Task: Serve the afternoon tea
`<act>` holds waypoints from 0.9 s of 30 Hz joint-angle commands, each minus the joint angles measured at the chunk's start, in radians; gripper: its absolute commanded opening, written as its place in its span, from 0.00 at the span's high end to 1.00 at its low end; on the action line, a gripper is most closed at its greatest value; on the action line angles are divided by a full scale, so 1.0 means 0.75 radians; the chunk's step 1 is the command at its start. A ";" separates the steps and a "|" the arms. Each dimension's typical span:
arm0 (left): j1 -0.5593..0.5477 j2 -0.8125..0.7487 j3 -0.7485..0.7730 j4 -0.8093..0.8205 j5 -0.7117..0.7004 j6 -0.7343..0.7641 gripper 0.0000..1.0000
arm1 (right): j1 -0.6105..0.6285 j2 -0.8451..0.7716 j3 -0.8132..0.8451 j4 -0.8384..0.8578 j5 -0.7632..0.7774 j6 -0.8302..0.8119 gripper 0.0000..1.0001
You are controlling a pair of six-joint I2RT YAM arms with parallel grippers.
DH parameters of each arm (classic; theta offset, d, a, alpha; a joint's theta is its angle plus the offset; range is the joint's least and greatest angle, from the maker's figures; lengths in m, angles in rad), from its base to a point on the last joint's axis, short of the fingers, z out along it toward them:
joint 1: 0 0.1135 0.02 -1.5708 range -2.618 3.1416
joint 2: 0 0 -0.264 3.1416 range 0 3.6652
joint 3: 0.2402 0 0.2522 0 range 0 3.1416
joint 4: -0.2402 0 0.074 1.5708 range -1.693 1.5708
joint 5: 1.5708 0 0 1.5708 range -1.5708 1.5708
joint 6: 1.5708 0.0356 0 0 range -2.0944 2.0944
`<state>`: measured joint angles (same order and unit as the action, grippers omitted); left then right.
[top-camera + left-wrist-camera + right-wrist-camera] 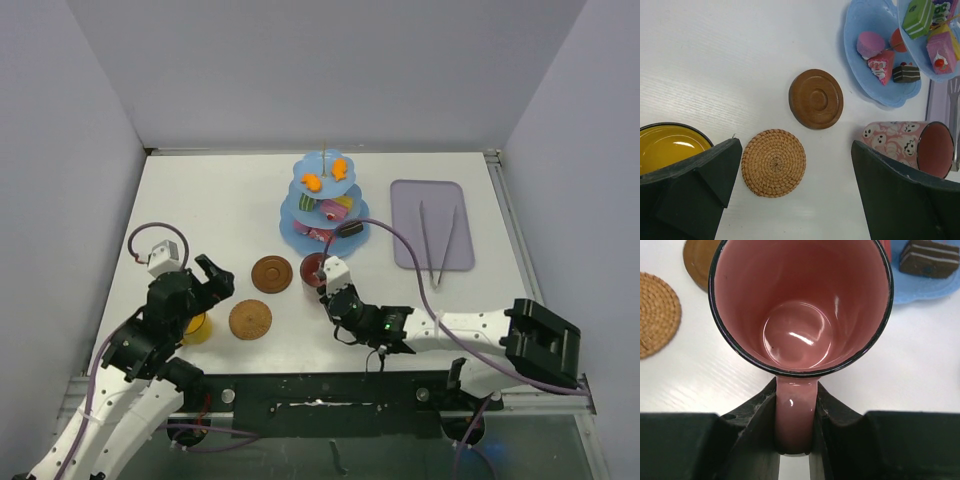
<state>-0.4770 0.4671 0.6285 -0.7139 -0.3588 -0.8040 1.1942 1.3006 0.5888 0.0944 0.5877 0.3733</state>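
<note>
The light-blue three-tier stand [325, 205] with toy cakes is at the back centre; its lowest tier shows in the left wrist view [880, 60]. My right gripper [331, 283] is shut on the handle [795, 410] of the dark-red mug [314, 266], beside the stand's front edge; the mug has a pink ghost pattern in the left wrist view [910, 145]. The wooden coaster [271, 273] and the woven coaster [250, 320] lie bare to its left. My left gripper [214, 281] is open and empty beside the yellow mug [197, 328], behind and to the left of the woven coaster [773, 162].
A lilac tray [405, 250] with thin metal tongs [440, 245] lies at the back right. Grey walls close off three sides of the white table. A chocolate cake slice [930, 260] sits on the stand's lowest tier close to the red mug.
</note>
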 commanded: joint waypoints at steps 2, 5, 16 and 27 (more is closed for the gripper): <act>-0.010 -0.013 0.010 0.040 -0.052 -0.022 0.09 | -0.046 0.151 0.239 0.357 -0.071 -0.074 1.00; -0.013 -0.018 0.017 0.025 -0.074 -0.033 0.09 | -0.079 0.262 0.369 0.355 -0.154 -0.107 1.00; -0.016 -0.094 0.007 0.011 -0.152 -0.069 0.09 | -0.173 0.498 0.638 0.305 -0.335 -0.176 1.00; -0.018 -0.096 0.005 0.005 -0.168 -0.072 0.09 | -0.173 0.631 0.777 0.220 -0.415 -0.227 1.00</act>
<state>-0.4847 0.4046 0.6281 -0.7303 -0.4599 -0.8536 1.0599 1.8019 1.0840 0.1436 0.2852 0.2321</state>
